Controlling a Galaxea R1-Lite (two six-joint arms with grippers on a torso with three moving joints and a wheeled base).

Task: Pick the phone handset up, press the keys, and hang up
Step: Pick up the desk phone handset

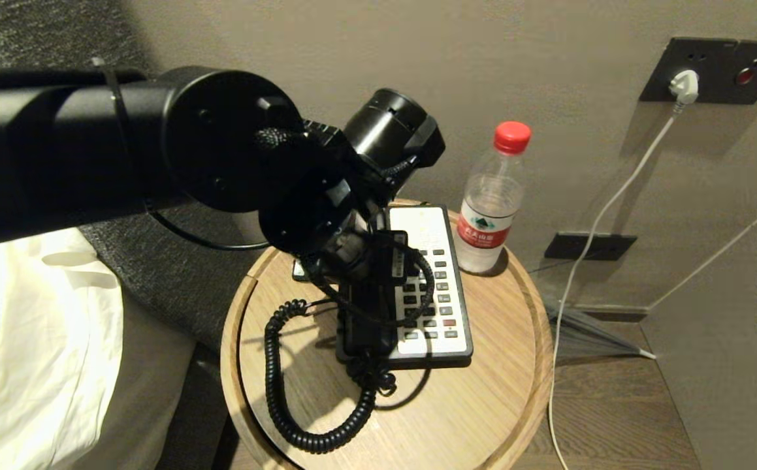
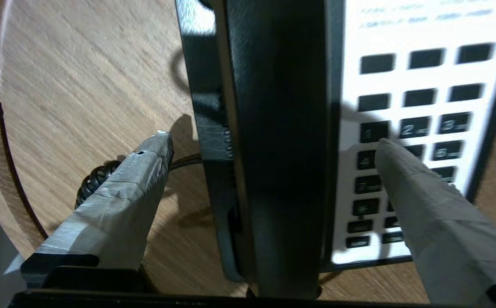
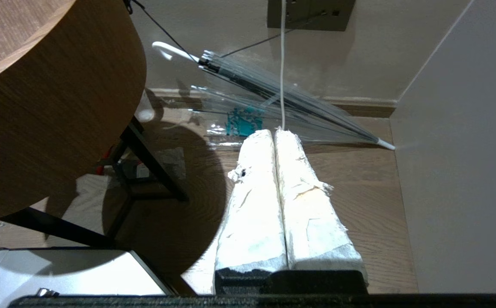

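Black plastic, matte, long and narrow: the phone handset (image 2: 280, 141) lies in its cradle along the left side of the phone base (image 1: 440, 326), on the round wooden table (image 1: 483, 405). In the head view its long axis runs roughly from 12 o'clock to 6 o'clock, in line with the base, the near end pointing at 6 o'clock toward the table's front edge. Most of it is hidden there by the left arm; only the lower end shows.

Coiled black cord (image 1: 280, 391): leaves the near end of the handset, loops out toward 8 o'clock across the tabletop and curls back.

Keypad (image 2: 419, 128): white panel with dark keys in rows, at 3 o'clock of the handset.

Left gripper (image 2: 273, 145): hangs over the handset, taped fingers (image 2: 123, 192) spread wide, one over the bare wood on the cord side, the other over the keypad, the handset between them, not clasped.

Right gripper (image 3: 275, 201): low beside the table, over the wooden floor, its white-wrapped fingers pressed together on nothing.

Water bottle (image 1: 490, 202): clear, red cap, red label, upright at 1 o'clock of the base, just beside it.

Clear umbrella (image 3: 282, 107): on the floor by the wall.
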